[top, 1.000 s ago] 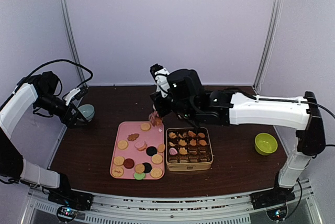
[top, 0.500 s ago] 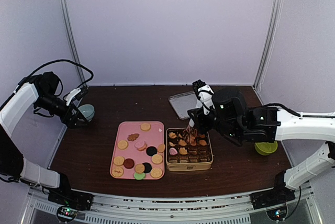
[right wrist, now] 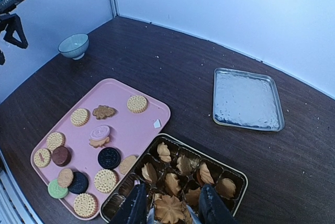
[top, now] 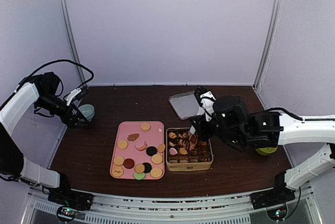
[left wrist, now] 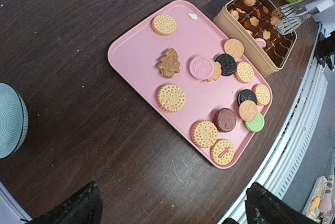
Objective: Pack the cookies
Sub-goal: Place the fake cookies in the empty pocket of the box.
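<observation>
Several cookies (top: 140, 145) lie on a pink tray (top: 130, 129) left of the gold tin (top: 189, 167): round tan, black, pink, dark red and green ones. The left wrist view shows them (left wrist: 171, 97) from above the tray (left wrist: 136, 56). My right gripper (right wrist: 172, 211) is shut on a tan flower-shaped cookie (right wrist: 170, 209), low over the tin's (right wrist: 238, 174) far cups, where other tan cookies (right wrist: 164, 152) sit. My left gripper (top: 78, 111) stands open and holds nothing, far left by a teal bowl (top: 86, 111).
The tin's silver lid (top: 184, 103) lies behind the tin, also in the right wrist view (right wrist: 246, 100). A green bowl (top: 264, 152) sits at the right, partly hidden by my right arm. A small white crumb (right wrist: 156, 123) lies on the tray.
My right arm has swung from the tray's far edge to the right and come down over the tin with the cookie in its fingers. The left arm has not moved.
</observation>
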